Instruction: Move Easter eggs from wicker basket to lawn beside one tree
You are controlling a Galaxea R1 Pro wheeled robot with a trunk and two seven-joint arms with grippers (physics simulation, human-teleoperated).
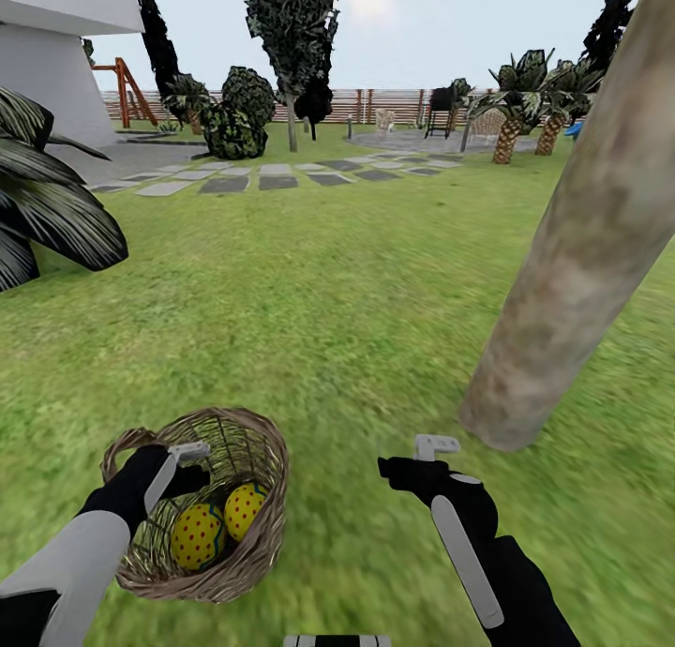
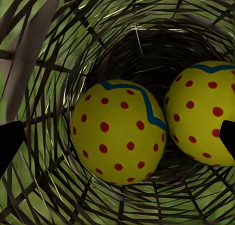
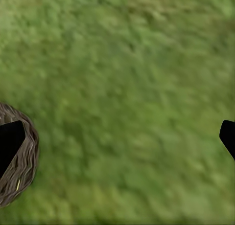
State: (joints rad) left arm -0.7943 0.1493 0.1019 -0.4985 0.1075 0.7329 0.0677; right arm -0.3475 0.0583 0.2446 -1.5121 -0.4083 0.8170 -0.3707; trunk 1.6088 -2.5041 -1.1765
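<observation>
Mottled lawn (image 1: 356, 281) is being shown, with a leaning tree (image 1: 581, 244) just ahead of the right tool (image 1: 424, 458). The wicker basket (image 1: 258, 534) is being entered by the left tool (image 1: 183, 459), fingers spread wide, two Easter eggs (image 2: 117, 132) lying between them. The right tool is being held wide open over grass.

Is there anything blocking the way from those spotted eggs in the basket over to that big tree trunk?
Nothing visible does. Two eggs lie in the wicker basket, and only open lawn separates it from the trunk; they just have to clear the basket's rim.
</observation>
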